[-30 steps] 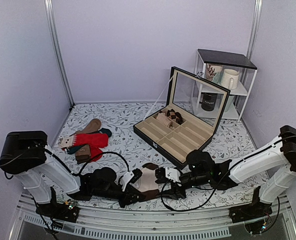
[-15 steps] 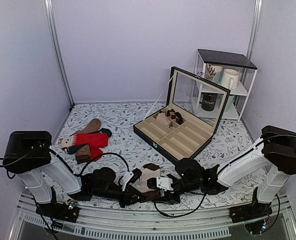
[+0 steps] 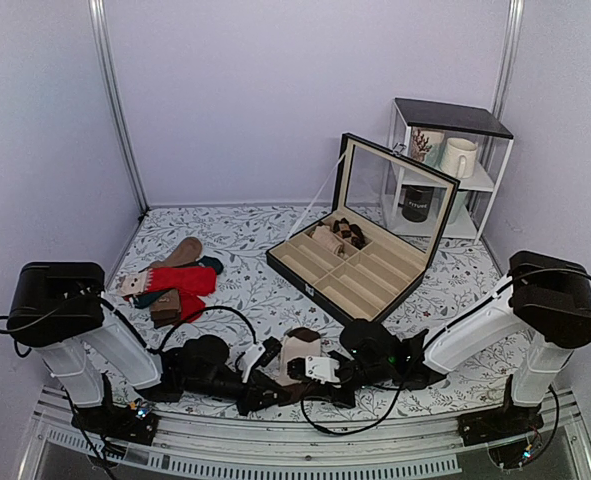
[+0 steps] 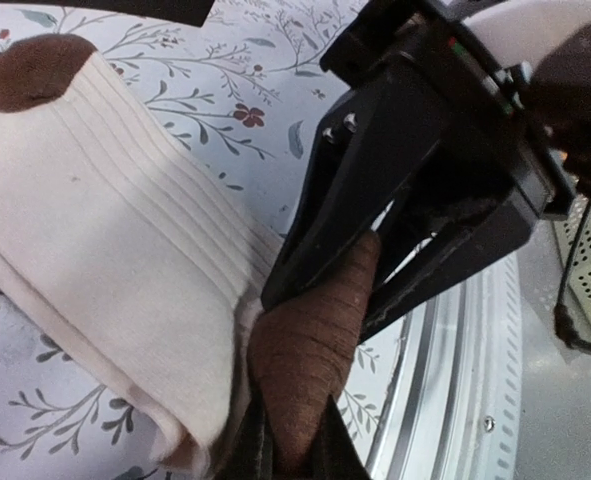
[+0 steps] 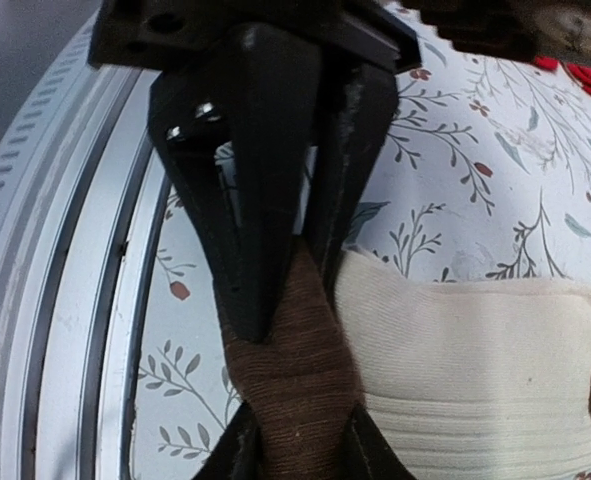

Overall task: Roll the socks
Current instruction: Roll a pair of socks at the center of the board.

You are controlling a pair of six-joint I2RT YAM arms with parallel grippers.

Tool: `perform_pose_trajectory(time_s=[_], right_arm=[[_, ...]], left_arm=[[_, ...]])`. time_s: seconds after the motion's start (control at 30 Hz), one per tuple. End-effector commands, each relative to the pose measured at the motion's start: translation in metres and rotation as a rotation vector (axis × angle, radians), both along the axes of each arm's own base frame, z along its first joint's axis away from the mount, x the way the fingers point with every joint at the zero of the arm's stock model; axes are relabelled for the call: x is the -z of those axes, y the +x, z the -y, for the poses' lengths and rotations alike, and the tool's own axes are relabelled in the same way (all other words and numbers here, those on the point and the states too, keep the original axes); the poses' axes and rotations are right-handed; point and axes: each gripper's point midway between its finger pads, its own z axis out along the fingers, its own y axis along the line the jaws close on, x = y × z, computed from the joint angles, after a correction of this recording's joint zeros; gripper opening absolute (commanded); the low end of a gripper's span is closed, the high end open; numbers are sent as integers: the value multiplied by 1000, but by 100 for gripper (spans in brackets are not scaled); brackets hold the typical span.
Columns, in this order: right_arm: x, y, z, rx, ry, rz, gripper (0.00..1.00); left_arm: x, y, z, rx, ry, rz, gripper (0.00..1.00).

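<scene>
The socks (image 3: 300,352) lie flat near the table's front edge, cream ribbed knit (image 4: 105,230) with a dark brown end (image 4: 310,345). My left gripper (image 4: 290,445) is shut on that brown end from one side. From the opposite side my right gripper (image 5: 295,445) is closing on the same brown end (image 5: 290,365), beside the cream part (image 5: 475,350). The two grippers meet nose to nose: the right one's black fingers (image 4: 345,200) fill the left wrist view, and the left one's fingers (image 5: 265,220) fill the right wrist view. In the top view the left gripper (image 3: 263,373) and right gripper (image 3: 307,372) touch over the sock.
The metal rail (image 4: 455,380) of the table's front edge runs right beside the grip. Red socks (image 3: 183,281) and tan and teal socks (image 3: 180,252) lie at the left. An open black compartment case (image 3: 360,270) stands mid-right, with a shelf of mugs (image 3: 445,170) behind it.
The right arm has come down to the sock's near end, and its jaws are closing on the brown end. The left arm has kept its hold and barely moved.
</scene>
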Motion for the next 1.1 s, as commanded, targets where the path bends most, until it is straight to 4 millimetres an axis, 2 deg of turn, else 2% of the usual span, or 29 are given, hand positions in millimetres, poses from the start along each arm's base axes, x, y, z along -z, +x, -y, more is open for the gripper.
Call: perform_pose_trajectory(time_s=[0.0,0.07,0.17,0.27,0.37,0.43,0.47,0.6,0.67,0.8,1.07], right_arm=[[5,-1,-6,23,-49,-69,20],[11,-5,-4,27,-73,-112,18],[21,-9,3,55,-108,-189,18],[34,-12,12,94,-149,-277,18],[45,-14,22,137,-190,-365,18],[49,-15,28,165,-208,-440,18],[52,-16,30,179,-217,-482,18],[65,-20,42,239,-268,-600,18],[72,-24,47,256,-294,-645,18],[80,-28,54,279,-326,-704,18],[88,-34,59,276,-352,-734,17]], left_arm=[[77,-27,-65,10,342,-145,0],[72,-20,-61,-10,328,-113,18],[49,-3,-51,-40,290,-13,30],[13,16,-40,-69,239,127,43],[-28,24,-32,-72,166,297,71],[-49,21,-31,-65,116,401,80],[-56,18,-30,-60,91,441,82],[-64,6,-31,-22,23,514,87],[-64,1,-27,6,1,530,86],[-52,-4,-16,64,30,560,85],[-46,5,4,98,72,681,86]])
